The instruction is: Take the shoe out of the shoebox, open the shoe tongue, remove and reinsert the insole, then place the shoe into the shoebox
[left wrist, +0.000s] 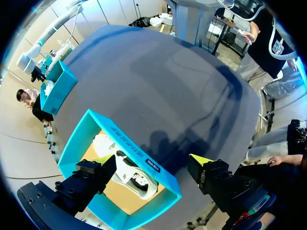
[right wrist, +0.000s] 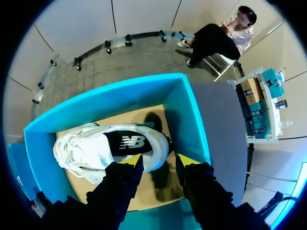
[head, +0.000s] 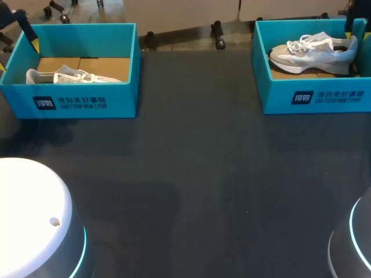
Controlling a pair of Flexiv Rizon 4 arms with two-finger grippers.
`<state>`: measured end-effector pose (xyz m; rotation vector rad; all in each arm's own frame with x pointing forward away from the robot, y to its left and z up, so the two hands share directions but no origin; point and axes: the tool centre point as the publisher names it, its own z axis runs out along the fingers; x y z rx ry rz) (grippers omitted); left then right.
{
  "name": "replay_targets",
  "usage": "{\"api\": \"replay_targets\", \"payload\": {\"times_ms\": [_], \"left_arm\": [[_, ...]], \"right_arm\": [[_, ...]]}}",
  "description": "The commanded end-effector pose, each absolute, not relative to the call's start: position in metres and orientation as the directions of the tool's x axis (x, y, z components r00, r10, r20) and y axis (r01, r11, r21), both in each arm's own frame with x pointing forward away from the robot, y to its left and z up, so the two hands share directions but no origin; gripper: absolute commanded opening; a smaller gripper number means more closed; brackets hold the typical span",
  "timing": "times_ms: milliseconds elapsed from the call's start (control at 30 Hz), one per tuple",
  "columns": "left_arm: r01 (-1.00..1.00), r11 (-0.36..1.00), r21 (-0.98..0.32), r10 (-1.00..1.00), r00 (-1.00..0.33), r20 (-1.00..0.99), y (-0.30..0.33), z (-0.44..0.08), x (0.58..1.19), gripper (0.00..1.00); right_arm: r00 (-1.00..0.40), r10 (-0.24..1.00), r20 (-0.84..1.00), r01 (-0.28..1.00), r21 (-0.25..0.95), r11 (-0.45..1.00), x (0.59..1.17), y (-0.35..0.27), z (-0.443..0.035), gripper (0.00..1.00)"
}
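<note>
Right pincer (right wrist: pixel 160 162) hangs open over the heel of the white-and-grey shoe (right wrist: pixel 81 148), lying sideways in its teal shoebox (right wrist: pixel 187 115); left pincer (left wrist: pixel 151 160) gapes wide.

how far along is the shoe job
Done: nothing yet; the right shoe lies in the right box and the left shoe in the left box. In hand: the right gripper hangs open over the right shoe's heel, the left gripper open over the left box's wall. Left: lifting a shoe out, opening the tongue, the insole, and putting it back.
</note>
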<state>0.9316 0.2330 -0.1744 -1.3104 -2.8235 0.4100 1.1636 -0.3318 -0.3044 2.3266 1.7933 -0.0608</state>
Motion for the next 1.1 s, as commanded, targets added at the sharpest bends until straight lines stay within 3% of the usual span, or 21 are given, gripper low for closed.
{"api": "replay_targets", "payload": {"times_ms": [33,1100], "left_arm": [[0.751,0.618,-0.234,0.751,-0.652,-0.107,0.233,-0.175,0.931,1.00],[0.751,0.618,-0.234,0.751,-0.652,-0.107,0.233,-0.175,0.931,1.00]], "right_arm": [[0.268,0.950,-0.158,0.961,0.116,-0.252,1.173,-0.334,-0.315,0.43],[0.276,0.945,-0.176,0.961,0.072,-0.267,1.175,-0.345,-0.357,0.48]]}}
